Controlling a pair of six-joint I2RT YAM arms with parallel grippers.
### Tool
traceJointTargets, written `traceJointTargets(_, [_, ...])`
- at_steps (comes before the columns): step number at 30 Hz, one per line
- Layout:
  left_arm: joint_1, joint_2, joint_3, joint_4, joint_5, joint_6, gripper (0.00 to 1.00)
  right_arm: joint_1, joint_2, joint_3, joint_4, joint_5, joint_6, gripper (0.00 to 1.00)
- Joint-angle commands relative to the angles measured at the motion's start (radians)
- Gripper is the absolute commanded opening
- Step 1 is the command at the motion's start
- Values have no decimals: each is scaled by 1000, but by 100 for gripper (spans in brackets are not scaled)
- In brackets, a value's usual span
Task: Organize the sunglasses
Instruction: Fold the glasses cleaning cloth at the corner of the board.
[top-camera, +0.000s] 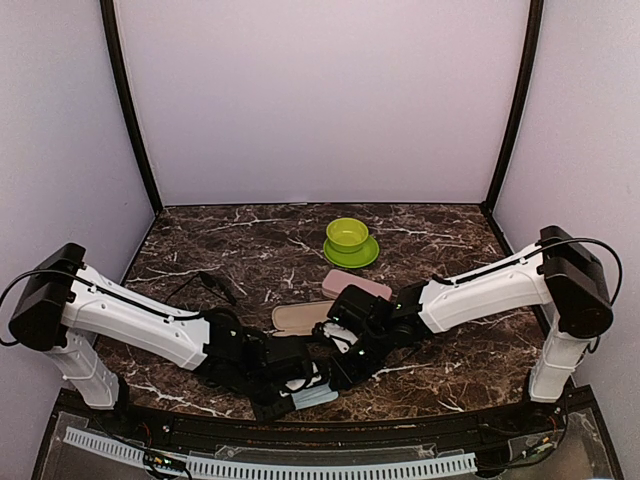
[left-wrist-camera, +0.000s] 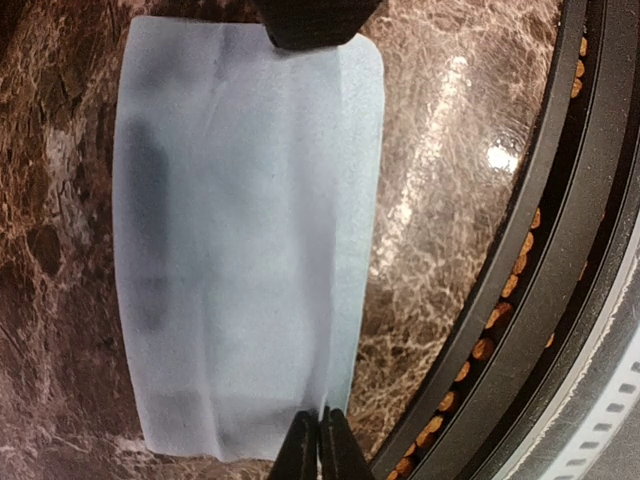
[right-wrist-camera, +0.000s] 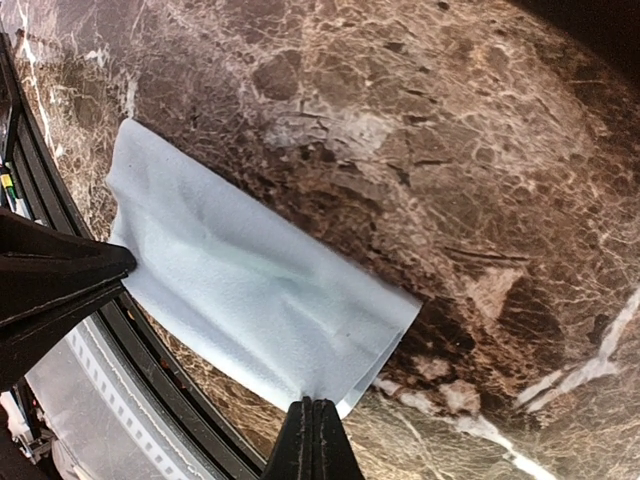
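Observation:
Both grippers pinch a folded light blue cloth (top-camera: 312, 397) lying on the marble table near its front edge. In the left wrist view the cloth (left-wrist-camera: 240, 240) fills the middle, and my left gripper (left-wrist-camera: 320, 445) is shut on its near edge. In the right wrist view my right gripper (right-wrist-camera: 313, 435) is shut on a corner of the cloth (right-wrist-camera: 250, 290). A thin dark object (top-camera: 218, 286), possibly the black-framed sunglasses, lies left of centre on the table. The red-framed pair is hidden or out of view.
An open pink case (top-camera: 355, 284) with its beige half (top-camera: 298, 317) lies behind the grippers. A green bowl (top-camera: 347, 235) sits on a green plate (top-camera: 352, 255) at the back. The table's black front rim (left-wrist-camera: 545, 250) runs close to the cloth.

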Motion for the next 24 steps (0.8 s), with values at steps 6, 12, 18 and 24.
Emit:
traceJointTargets(6, [-9, 5, 16, -38, 9, -22, 17, 11, -2, -14, -21, 28, 8, 8])
traceJointTargets(12, [-10, -13, 10, -46, 12, -15, 20, 17, -7, -17, -27, 28, 14, 15])
traceJointTargets(18, [-9, -36, -6, -56, 27, 2, 20, 21, -22, -23, -40, 30, 20, 24])
traceJointTargets(24, [-9, -101, -42, -66, 44, 26, 21, 16, -47, -16, -66, 66, 19, 33])
